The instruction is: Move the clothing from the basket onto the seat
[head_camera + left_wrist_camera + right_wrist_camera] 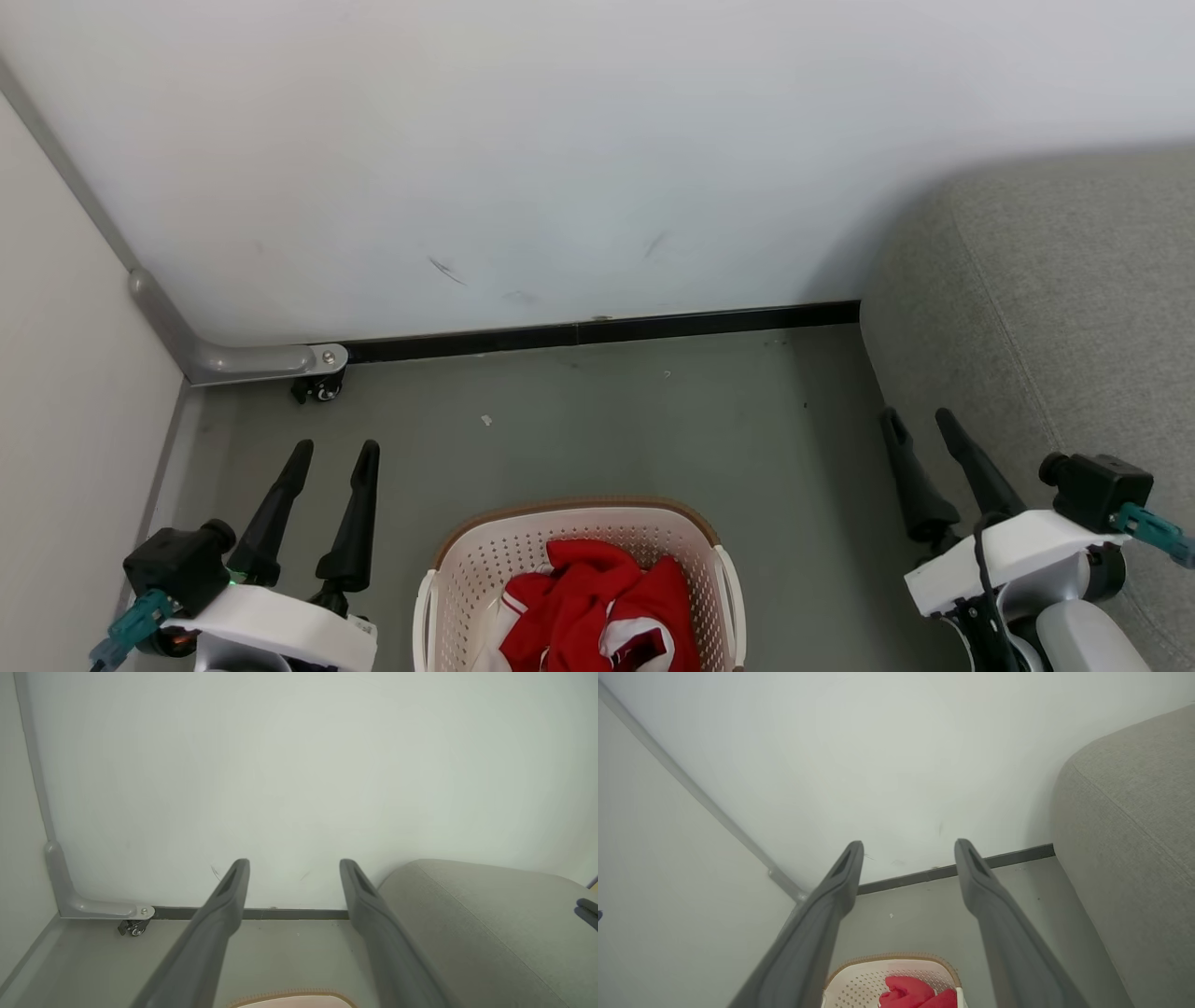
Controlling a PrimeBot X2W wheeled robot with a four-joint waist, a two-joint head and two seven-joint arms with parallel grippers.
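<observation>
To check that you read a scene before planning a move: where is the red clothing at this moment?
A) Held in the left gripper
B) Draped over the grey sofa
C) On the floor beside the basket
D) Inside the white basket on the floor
D: the red clothing lies bunched inside the basket, and the left gripper and right gripper both stand open with nothing between their fingers.

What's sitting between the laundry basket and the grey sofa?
Nothing but bare grey floor, seen in the head view between the basket and the sofa; the open right gripper shows at the sofa's edge.
</observation>
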